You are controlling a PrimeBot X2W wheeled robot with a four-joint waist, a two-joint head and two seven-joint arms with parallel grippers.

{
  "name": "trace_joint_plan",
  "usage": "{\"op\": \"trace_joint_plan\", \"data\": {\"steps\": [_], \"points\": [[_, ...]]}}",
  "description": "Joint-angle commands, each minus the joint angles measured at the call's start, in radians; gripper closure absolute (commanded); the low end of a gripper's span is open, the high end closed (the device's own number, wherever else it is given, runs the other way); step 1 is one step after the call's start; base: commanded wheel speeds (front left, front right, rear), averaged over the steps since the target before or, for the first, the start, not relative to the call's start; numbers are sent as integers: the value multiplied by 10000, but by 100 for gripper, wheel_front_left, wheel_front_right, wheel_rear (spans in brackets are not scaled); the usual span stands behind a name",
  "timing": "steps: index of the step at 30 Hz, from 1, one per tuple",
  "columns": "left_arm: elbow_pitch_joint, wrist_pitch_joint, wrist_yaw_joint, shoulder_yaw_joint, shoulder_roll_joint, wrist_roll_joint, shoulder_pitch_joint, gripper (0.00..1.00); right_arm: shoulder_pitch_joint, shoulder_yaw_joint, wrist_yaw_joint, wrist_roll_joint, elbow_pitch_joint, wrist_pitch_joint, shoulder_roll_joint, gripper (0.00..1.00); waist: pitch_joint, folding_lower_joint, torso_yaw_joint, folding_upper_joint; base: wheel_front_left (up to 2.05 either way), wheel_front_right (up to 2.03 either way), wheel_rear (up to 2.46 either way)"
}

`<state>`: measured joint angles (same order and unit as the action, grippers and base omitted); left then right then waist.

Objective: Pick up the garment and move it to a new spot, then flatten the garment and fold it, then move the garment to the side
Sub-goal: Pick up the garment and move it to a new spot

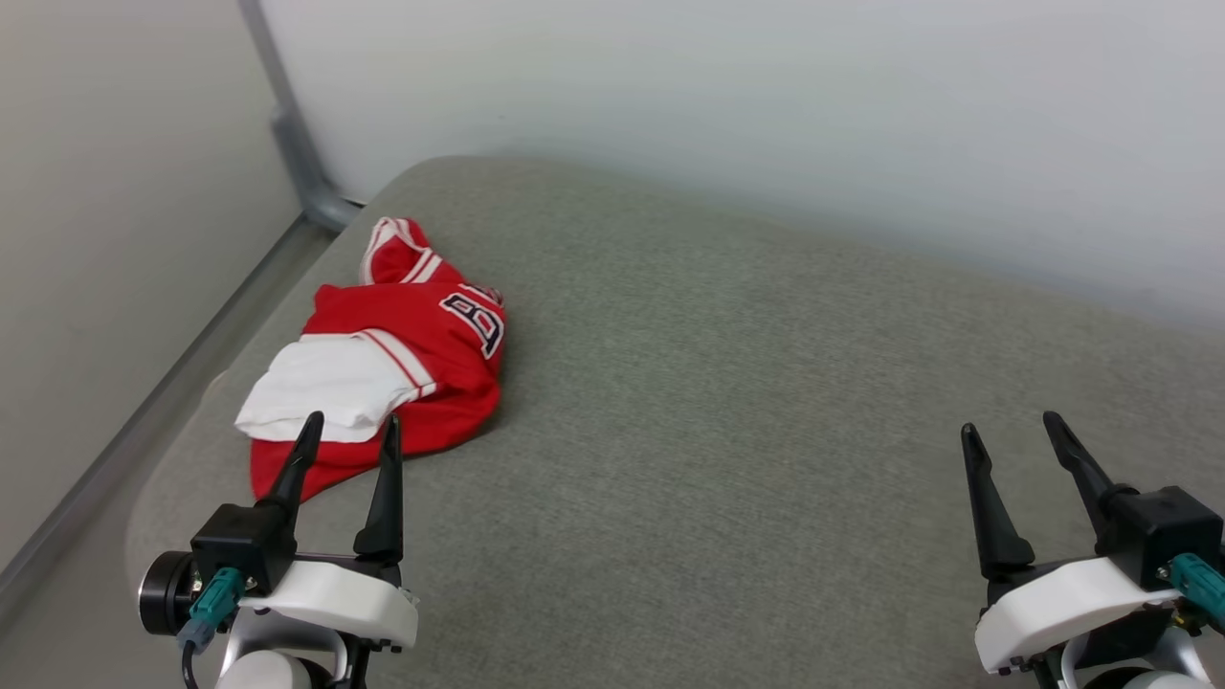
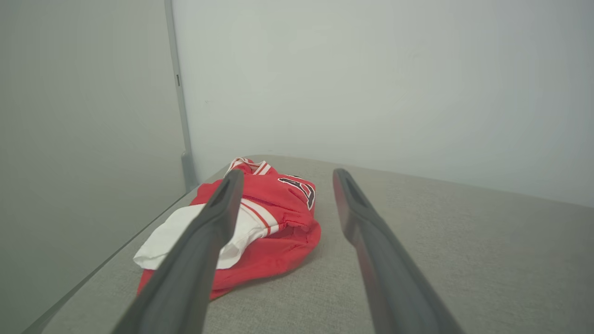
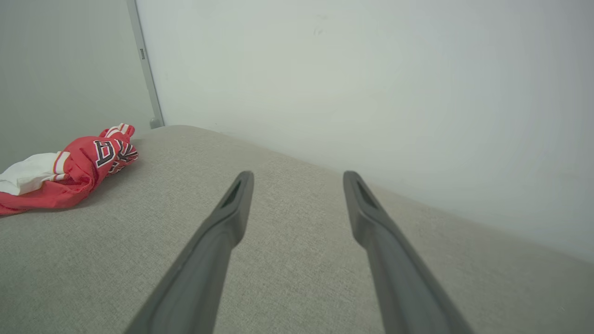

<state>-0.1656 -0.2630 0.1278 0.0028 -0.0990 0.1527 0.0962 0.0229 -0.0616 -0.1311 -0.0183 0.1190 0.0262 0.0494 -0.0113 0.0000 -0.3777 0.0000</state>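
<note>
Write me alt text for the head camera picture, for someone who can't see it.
A crumpled red jersey with a white sleeve lies near the left edge of a grey fabric surface. The left gripper, lower left, points its open fingers at the jersey's near edge; the right gripper, also open, is at lower right over bare fabric.

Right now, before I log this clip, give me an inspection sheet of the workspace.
Surface: grey fabric surface, rounded far-left corner.
Job's things: garment crumpled in a heap at the left, white sleeve on top, unfolded.
Clutter: nothing seen.
Grippers: left gripper open, near the garment, holding nothing; right gripper open over the surface's right side.
Cables: teal connector at each wrist.
Surroundings: pale wall behind; grey metal post at far left.
</note>
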Motion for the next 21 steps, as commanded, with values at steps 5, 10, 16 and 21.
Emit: {"op": "trace_joint_plan", "data": {"steps": [5, 10, 16, 21], "points": [[-66, -26, -19, 171, 29, -79, 119, 0, -258, 55, 7, -87, -156, -127, 16, 0, -128, 0, -710, 0, 0, 0, 0], [-89, -26, -14, 356, 57, -32, 111, 0, -458, 82, 7, -89, -324, -179, 16, 0, -251, 0, -874, 0, 0, 0, 0], [-140, -24, 2, 616, 86, 244, 395, 0, -712, 139, 7, 2, -312, -162, 16, 0, -600, 0, -830, 0, 0, 0, 0], [-665, -15, 23, 632, -194, 954, 1314, 0, -1020, 189, 7, 289, -107, 32, 16, 0, -1274, 0, -592, 0, 0, 0, 0]]}}
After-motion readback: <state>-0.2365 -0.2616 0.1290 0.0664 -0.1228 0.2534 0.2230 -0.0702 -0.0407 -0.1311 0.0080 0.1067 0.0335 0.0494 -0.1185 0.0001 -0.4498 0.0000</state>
